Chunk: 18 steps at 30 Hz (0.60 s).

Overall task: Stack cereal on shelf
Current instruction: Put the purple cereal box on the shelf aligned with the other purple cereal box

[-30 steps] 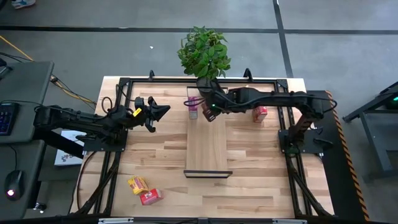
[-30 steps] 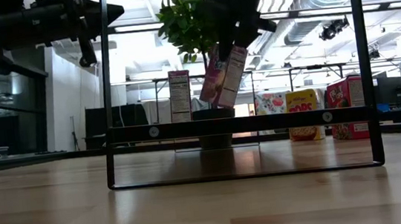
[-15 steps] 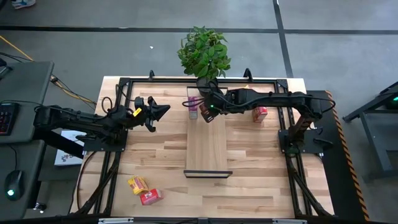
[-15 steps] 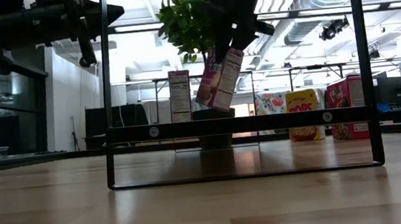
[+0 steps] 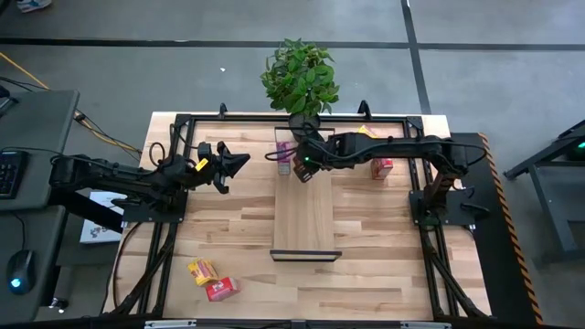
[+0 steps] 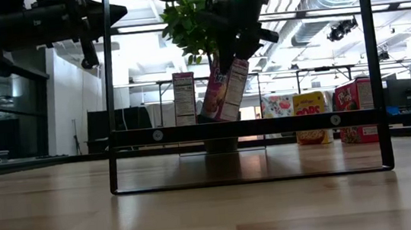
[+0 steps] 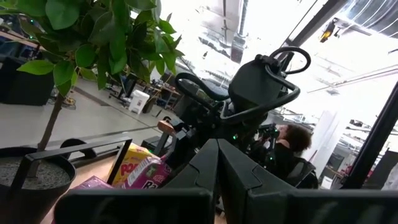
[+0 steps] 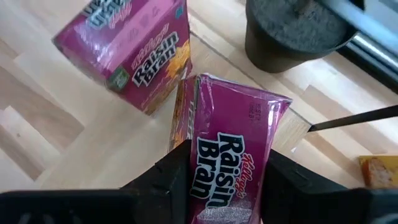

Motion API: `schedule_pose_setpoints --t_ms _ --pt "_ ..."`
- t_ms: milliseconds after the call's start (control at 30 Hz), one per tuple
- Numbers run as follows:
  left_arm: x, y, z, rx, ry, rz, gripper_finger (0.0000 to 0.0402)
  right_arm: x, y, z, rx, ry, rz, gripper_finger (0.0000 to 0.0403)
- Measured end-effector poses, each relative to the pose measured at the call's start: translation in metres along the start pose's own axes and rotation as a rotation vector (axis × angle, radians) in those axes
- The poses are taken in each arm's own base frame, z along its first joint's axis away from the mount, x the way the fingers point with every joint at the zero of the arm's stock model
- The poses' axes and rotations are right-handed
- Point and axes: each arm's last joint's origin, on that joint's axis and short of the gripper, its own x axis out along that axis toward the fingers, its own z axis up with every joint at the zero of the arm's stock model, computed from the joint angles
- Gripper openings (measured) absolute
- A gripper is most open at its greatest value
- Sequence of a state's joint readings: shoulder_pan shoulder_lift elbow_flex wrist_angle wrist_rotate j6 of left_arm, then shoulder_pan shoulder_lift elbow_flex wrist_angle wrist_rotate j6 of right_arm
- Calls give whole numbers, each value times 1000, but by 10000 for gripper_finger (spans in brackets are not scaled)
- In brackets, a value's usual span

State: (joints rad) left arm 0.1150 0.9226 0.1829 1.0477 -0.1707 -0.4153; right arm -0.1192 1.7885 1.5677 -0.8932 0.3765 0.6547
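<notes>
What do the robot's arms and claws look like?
Both arms are black and jointed, like thin metal limbs. The left arm has a yellow tag near its pointy left gripper. The right arm shows a small green light near its right gripper. The fingers are dark, chunky and angular.

Shelf (image 5: pixel 306 215): long light-wood board, black end frames, mid-table. One pink Raisin Bran box (image 8: pixel 233 165) tilted over the shelf's far end, gripped at its top; whether its bottom touches the board is unclear. Second pink box (image 5: pixel 284 157) upright just beside it. Red box (image 5: pixel 381 166) right of shelf. Yellow box (image 5: pixel 202 271) and red box (image 5: pixel 221 289) lie touching, near-left.
</notes>
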Motion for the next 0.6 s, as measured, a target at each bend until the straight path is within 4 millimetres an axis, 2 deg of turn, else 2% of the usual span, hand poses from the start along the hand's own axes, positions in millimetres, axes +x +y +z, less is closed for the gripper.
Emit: schedule_pose_setpoints --t_ms 167,600 --pt "0 0 0 0 0 0 0 0 0 1 1 -22 -22 142" --pt "0 0 0 0 -1 0 0 0 3 6 18 -75 9 238"
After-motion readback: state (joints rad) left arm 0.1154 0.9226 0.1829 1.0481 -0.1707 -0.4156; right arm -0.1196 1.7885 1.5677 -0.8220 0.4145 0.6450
